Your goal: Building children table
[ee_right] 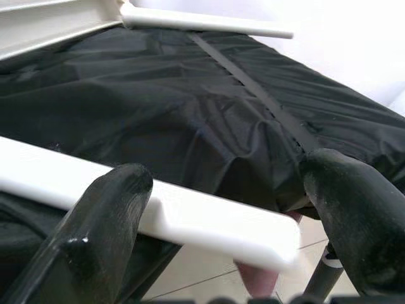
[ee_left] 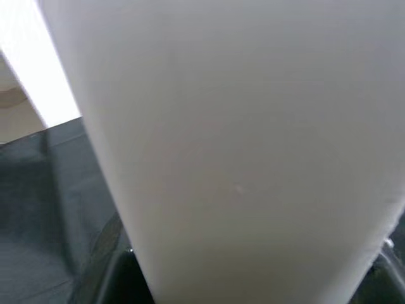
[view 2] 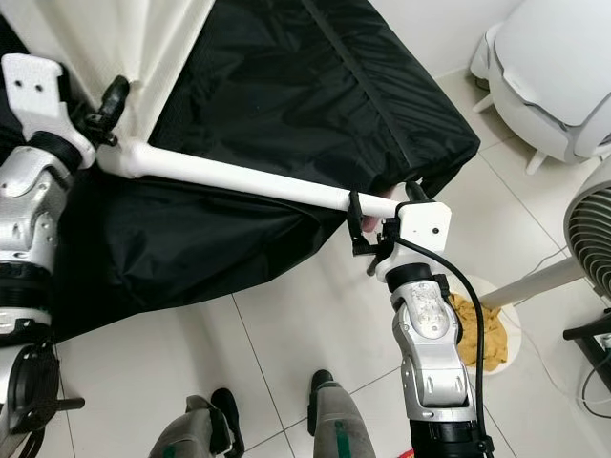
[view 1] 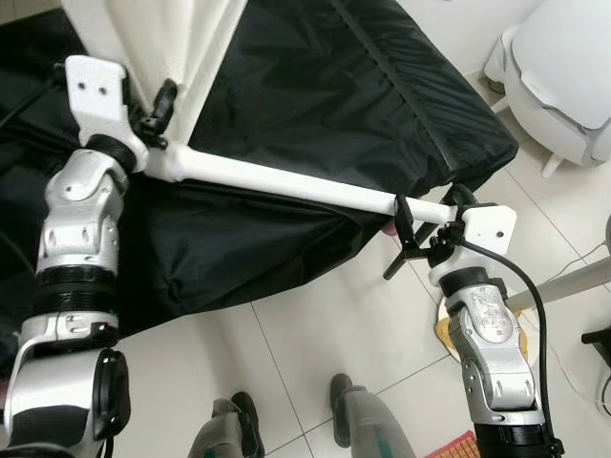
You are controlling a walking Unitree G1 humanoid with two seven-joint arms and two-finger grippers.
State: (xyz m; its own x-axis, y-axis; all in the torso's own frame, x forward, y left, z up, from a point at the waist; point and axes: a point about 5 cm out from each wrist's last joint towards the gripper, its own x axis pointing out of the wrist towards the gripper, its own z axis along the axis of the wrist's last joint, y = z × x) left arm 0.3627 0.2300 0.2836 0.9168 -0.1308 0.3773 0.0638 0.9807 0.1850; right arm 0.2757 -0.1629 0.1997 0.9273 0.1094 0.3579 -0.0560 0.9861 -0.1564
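Hidden and cut-off parts around the white table leg

The table leg (view 1: 286,181) blurs into a plain white mass in the left wrist view, its far-left end hidden behind the left gripper (view 1: 158,110). The white tabletop (view 1: 153,38) and the black fabric (view 1: 334,86) run off the far edge.
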